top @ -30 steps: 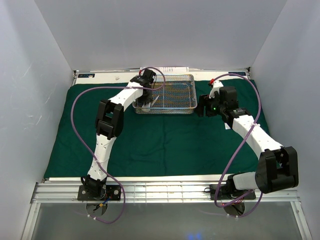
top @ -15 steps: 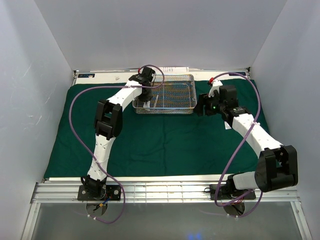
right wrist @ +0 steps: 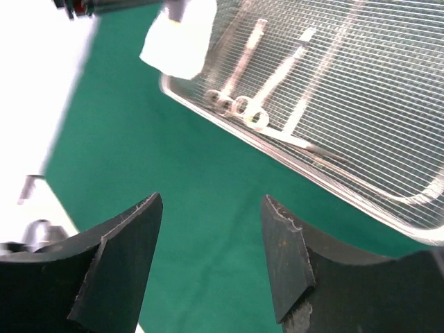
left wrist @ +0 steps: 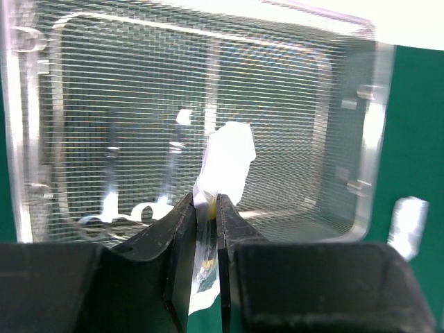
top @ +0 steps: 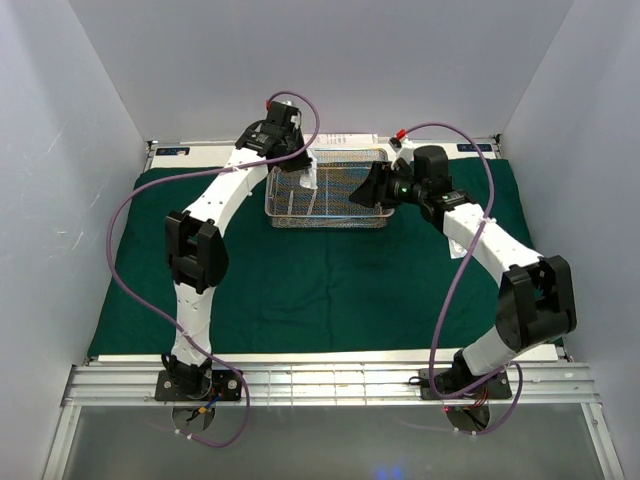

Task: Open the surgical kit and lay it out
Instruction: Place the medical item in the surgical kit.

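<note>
1. Since a second ago, my left claw (left wrist: 205, 202) has come up off the floor of the wire-mesh tray (top: 330, 222) with a white packet (left wrist: 227, 161) in it. My right arm has swung toward 9 o'clock, so my right claw (right wrist: 210, 202) now hangs over the tray's 3 o'clock end instead of beside it. The tray itself has not shifted.
2. Left claw: nearly closed, pinching the packet by one edge, while the rest of the packet sticks out free past the fingertips. From above, it hangs over the tray's 10 o'clock part.
3. I judge the packet very light, thin and floppy, with a slick wrapper. An edge pinch is enough, but a quick swing could make it flutter or slide out, so I would carry it slowly.
4. Tray: it sits on the dark green cloth (top: 300, 290), at the cloth's 12 o'clock, and the cloth is already spread flat. I reckon the tray is stiff and light, and its rim is the place to grip.
5. Scissors (right wrist: 239, 107) lie inside, with their rings close to one long wall. They are small, hard, smooth steel, so I would take them across the shanks just past the rings, not by the tips.
6. Right claw: wide open and holding nothing, above the tray's 3 o'clock end.
</note>
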